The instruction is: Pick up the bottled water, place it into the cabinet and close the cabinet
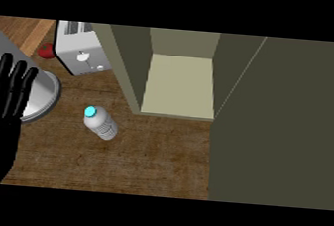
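Note:
A clear water bottle [101,124] with a light blue cap stands on the wooden counter [137,157], a little left of the cabinet's front edge. The cabinet [178,86] stands open, showing a pale bare shelf inside; its door [286,124] swings out toward me and fills the right side of the view. My left hand [0,107] rests open at the left edge with fingers up, well left of the bottle and apart from it. My right hand does not show.
A white toaster [83,53] sits at the back left beside the cabinet's wall. A red apple [46,51] lies left of the toaster. A grey cylinder on a round metal base stands partly behind my left hand.

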